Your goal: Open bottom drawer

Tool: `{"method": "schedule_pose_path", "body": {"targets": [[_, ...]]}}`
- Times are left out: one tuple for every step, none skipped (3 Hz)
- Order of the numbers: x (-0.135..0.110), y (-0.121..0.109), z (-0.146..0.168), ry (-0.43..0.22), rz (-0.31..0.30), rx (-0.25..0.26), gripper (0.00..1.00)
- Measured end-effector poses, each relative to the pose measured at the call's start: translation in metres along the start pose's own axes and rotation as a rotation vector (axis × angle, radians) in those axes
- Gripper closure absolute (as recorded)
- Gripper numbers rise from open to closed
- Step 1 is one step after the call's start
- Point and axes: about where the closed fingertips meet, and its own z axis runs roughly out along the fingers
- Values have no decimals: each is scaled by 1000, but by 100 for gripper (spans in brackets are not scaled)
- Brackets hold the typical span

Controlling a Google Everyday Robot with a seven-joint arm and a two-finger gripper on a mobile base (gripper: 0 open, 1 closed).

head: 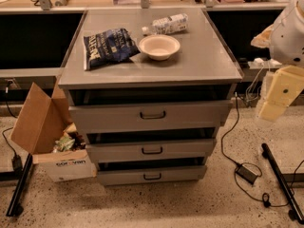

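Pincer [278, 93] off to the right of the drawer unit, well apart from the bottom drawer [180, 174].

Seeing the pincer hanging near the right edge of view, roughly level with the top drawer front [109, 118], touching nothing. Fully open; no hold on any drawer or handle. Found the bottom drawer lowest in the grey stack of three, just above the speckled floor, with the slimmest front, a black loop handle [152, 176] at centre and a dark gap above the front. On the desk [209, 65]: blue chip bag [109, 46], white bowl [159, 46] just beside it, plastic bottle [166, 24] lying on its side behind the bowl. Left of the unit, an open cardboard box [40, 122] with clutter inside; right, on the floor, a black cable and power brick [247, 173].
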Motion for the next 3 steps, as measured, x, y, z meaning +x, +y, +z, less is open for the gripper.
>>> {"method": "schedule_pose_path", "body": {"targets": [[0,0,0,0,0,0,0],[-2,20,47,22,-45,-72,0],[1,50,107,15,-88,-168,0]]}}
